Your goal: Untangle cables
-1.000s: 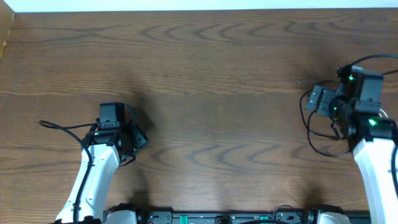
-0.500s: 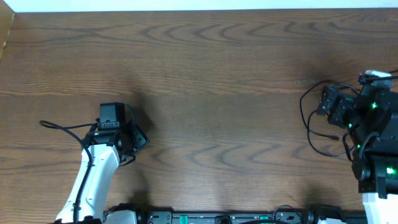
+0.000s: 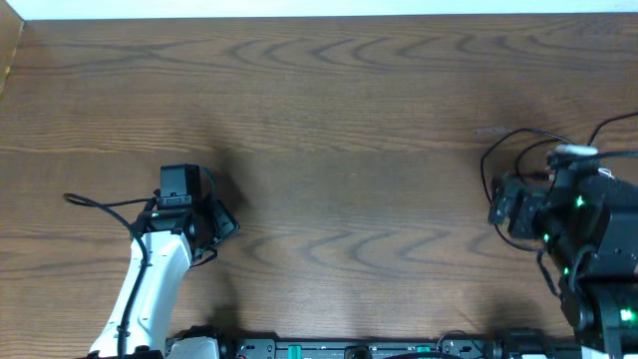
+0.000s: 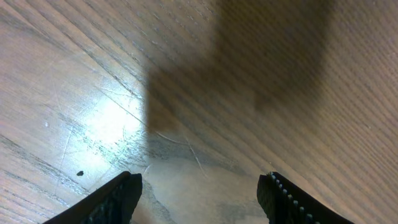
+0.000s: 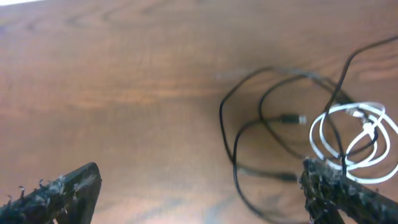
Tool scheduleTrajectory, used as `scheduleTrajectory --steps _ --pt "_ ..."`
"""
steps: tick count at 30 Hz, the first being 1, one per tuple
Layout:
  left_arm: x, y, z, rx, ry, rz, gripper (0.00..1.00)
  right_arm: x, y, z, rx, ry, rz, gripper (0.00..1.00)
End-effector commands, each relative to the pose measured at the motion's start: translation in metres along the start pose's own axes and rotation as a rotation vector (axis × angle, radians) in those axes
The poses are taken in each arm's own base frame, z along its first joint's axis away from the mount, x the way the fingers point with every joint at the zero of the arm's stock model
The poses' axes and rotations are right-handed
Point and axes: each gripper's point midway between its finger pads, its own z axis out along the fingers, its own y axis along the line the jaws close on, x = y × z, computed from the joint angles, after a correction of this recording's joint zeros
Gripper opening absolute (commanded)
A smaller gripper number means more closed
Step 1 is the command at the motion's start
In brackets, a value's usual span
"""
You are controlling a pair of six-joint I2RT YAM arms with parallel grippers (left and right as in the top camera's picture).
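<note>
The cables lie at the table's right side. In the right wrist view, thin black cables form overlapping loops, one with a small plug, and a white cable is coiled among them at the right. Overhead, black loops and a bit of the white cable show beside the right arm. My right gripper is wide open above the wood, with its right fingertip next to the tangle's near edge and nothing between the jaws. My left gripper hangs open over bare wood at the left, far from the cables.
The brown wooden table fills the view, with a white strip along its far edge. A thick black arm cable trails left from the left wrist. The arm bases sit at the near edge.
My right arm has drawn back toward the near edge, so its gripper now sits lower in the overhead view. The left arm has not moved.
</note>
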Motion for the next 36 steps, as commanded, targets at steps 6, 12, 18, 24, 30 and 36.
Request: scheduleTrajectory --steps 6,12,18,24,30,36 --pt "0.002 0.006 0.003 -0.025 0.006 0.0 0.66 0.036 -0.002 -0.027 -0.001 0.074 -0.002 0.99" --pt "0.002 0.006 0.003 -0.025 0.006 0.0 0.66 0.057 -0.006 -0.037 0.007 0.12 -0.002 0.99" --pt "0.002 0.006 0.003 -0.024 0.005 0.0 0.66 0.07 -0.008 -0.04 0.016 0.17 -0.003 0.99" --pt "0.002 0.006 0.003 -0.024 0.006 0.0 0.66 0.07 -0.008 -0.04 0.016 0.17 -0.003 0.99" --pt "0.002 0.006 0.003 -0.024 0.006 0.0 0.66 0.07 -0.008 -0.04 0.016 0.17 -0.003 0.99" --pt "0.002 0.006 0.003 -0.024 0.005 0.0 0.66 0.074 -0.009 -0.04 0.013 0.146 -0.001 0.99"
